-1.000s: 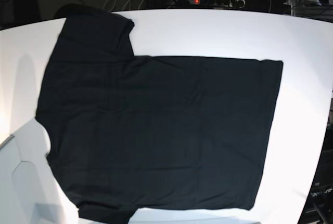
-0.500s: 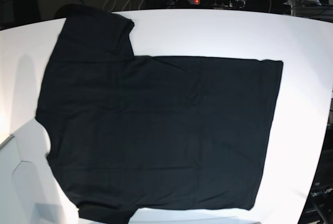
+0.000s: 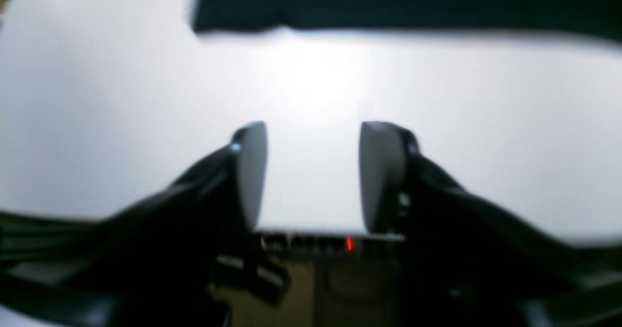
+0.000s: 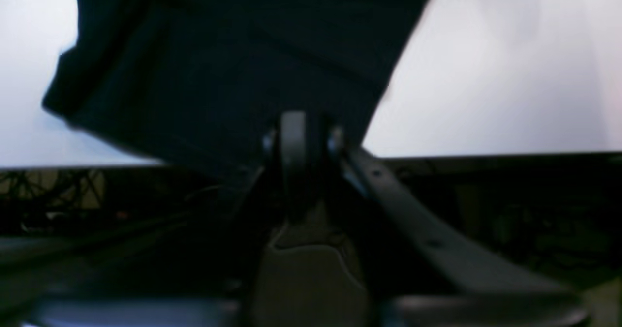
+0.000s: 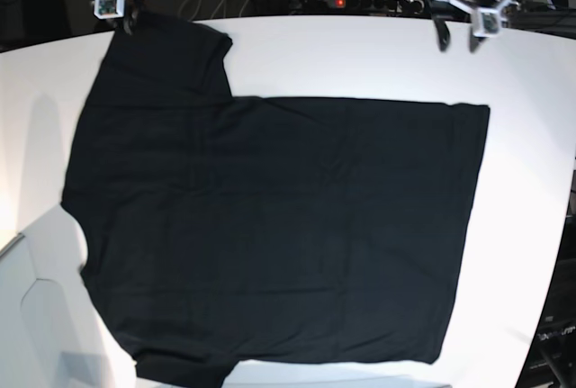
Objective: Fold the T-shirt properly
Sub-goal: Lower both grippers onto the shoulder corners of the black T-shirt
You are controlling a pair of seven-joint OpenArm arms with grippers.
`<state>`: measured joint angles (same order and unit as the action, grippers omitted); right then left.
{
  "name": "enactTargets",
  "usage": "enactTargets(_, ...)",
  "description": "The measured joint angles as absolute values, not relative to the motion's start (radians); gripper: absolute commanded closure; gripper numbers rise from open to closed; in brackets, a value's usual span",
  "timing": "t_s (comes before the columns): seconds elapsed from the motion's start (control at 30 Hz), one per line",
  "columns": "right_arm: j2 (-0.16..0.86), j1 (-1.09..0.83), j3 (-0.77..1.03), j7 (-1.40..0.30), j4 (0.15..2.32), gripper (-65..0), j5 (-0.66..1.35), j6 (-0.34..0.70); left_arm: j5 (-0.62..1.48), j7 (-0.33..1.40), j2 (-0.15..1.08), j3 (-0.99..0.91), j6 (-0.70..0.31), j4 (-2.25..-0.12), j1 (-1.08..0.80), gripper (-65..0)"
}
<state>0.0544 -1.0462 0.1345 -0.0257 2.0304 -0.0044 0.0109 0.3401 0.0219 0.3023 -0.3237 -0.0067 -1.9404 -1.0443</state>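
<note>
1. Lies flat and spread on the white table (image 5: 360,55): black T-shirt (image 5: 270,226), collar end left, hem (image 5: 468,226) right, far sleeve (image 5: 166,50) reaching the far left edge.
2. Hovers over bare table at far right, clear of the cloth: left gripper (image 5: 456,41), jaws wide apart, holding nothing.
3. Hangs high above the far sleeve: right gripper (image 5: 126,23), fingers looking pressed together, nothing held.
4. Likely next: open the right jaws, lower both onto the far edge, pinch a single layer and keep both grips level so the fold falls straight.
5. Room: plenty of bare table far right; little at the near and left edges. Mind the power strip (image 5: 373,1) beyond the far edge.
</note>
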Motion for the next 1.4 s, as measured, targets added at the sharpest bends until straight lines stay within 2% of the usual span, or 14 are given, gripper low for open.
enactTargets(0.13, 0.056, -0.978, 0.134, -0.027, 2.031, -24.6, -0.004, 0.011, 0.378, 0.032, 0.297, -0.369, -0.008, -1.932, -0.984, -33.7)
enactTargets(0.23, 0.06, -0.932, 0.151, -0.027, 2.03, -26.5, -0.004, 0.014, 0.416, 0.016, 0.3, -0.397, -0.012, -1.908, -0.893, -33.8)
enactTargets(0.37, 0.063, -0.88, 0.165, -0.027, 2.03, -26.7, -0.004, 0.014, 0.432, 0.032, 0.297, -0.398, -0.01, -1.803, -0.759, -33.9)
enactTargets(0.57, 0.063, -0.848, 0.176, -0.03, 2.028, -26.7, -0.004, 0.034, 0.433, 0.024, 0.297, -0.398, -0.01, -1.634, -0.61, -42.0)
enactTargets(0.7, 0.055, -0.846, 0.204, -0.031, 2.029, -26.7, -0.004, 0.085, 0.435, 0.025, 0.296, -0.397, -0.005, -1.551, -0.566, -42.2)
enactTargets(1.13, 0.056, -0.829, 0.229, -0.03, 2.017, -26.7, -0.004, 0.086, 0.435, 0.026, 0.293, -0.389, -0.004, -1.39, -0.453, -42.2)
enactTargets(1.4, 0.056, -0.829, 0.231, -0.03, 2.017, -26.7, -0.004, 0.086, 0.428, 0.002, 0.294, -0.321, -0.004, -1.376, -0.435, -42.1)
